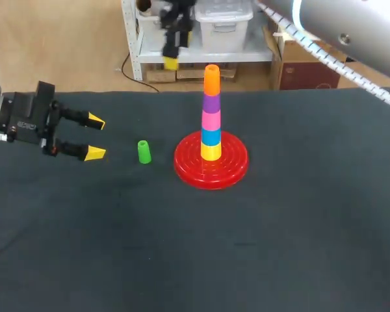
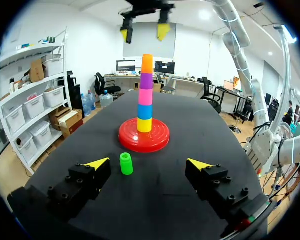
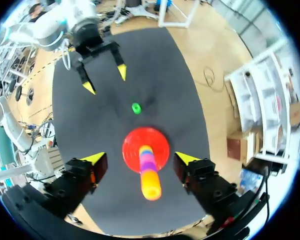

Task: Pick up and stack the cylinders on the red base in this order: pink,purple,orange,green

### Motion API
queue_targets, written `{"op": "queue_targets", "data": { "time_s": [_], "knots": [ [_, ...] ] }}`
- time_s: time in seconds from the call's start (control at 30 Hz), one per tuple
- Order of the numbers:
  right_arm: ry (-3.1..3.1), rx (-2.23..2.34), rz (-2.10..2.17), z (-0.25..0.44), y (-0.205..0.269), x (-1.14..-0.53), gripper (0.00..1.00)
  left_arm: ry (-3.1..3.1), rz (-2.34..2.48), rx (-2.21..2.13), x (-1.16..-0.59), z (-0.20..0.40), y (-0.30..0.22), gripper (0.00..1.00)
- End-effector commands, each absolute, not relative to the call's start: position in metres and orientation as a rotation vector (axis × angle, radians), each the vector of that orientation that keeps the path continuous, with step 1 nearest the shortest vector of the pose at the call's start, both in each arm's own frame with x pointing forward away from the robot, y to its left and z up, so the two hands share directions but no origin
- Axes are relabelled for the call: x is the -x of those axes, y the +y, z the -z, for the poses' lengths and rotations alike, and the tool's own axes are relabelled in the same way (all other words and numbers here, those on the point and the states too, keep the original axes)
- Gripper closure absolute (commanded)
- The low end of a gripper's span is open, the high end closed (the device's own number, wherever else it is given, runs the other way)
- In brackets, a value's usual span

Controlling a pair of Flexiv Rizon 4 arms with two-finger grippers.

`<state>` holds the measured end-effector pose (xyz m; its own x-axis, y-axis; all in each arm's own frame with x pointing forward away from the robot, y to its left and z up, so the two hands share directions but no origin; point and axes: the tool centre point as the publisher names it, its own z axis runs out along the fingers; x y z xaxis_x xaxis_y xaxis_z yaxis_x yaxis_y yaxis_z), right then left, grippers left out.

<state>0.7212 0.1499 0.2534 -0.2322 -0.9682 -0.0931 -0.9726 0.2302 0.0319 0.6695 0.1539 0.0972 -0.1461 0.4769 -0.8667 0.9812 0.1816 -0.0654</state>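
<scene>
On the red base (image 1: pixel 182 164) stands a stack of yellow, blue, pink, purple and orange cylinders, with the orange cylinder (image 1: pixel 212 79) on top. The green cylinder (image 1: pixel 143 151) stands upright on the dark table, left of the base. My left gripper (image 1: pixel 95 137) hovers open left of the green cylinder (image 2: pixel 126 163), which lies ahead of its fingers and nearer one of them. High above the stack, my right gripper (image 2: pixel 143 31) is open and looks straight down on the orange cylinder (image 3: pixel 150 184), which sits below its spread fingers untouched.
The dark cloth table (image 1: pixel 260 247) stretches wide in front and to the right of the base. Its far edge runs just behind the stack.
</scene>
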Motion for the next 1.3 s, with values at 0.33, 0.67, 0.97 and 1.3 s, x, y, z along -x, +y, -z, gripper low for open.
{"op": "queue_targets", "data": {
  "time_s": [0.33,0.67,0.97,1.3],
  "knots": [
    [2.374,2.044,-0.210,-0.137,0.229,-0.717,0.00,1.735,0.879,-1.388,-0.669,-0.097,0.154,0.00],
    [2.479,1.949,-0.241,-0.084,0.226,-0.720,0.00,1.735,0.879,-1.388,-0.669,-0.097,0.154,0.00],
    [2.505,2.004,-0.224,-0.053,0.233,-0.734,0.00,1.735,0.879,-1.388,-0.669,-0.097,0.154,0.00],
    [2.509,2.029,-0.146,-0.038,0.242,-0.745,0.00,1.735,0.879,-1.388,-0.669,-0.097,0.154,0.00]
  ]
}}
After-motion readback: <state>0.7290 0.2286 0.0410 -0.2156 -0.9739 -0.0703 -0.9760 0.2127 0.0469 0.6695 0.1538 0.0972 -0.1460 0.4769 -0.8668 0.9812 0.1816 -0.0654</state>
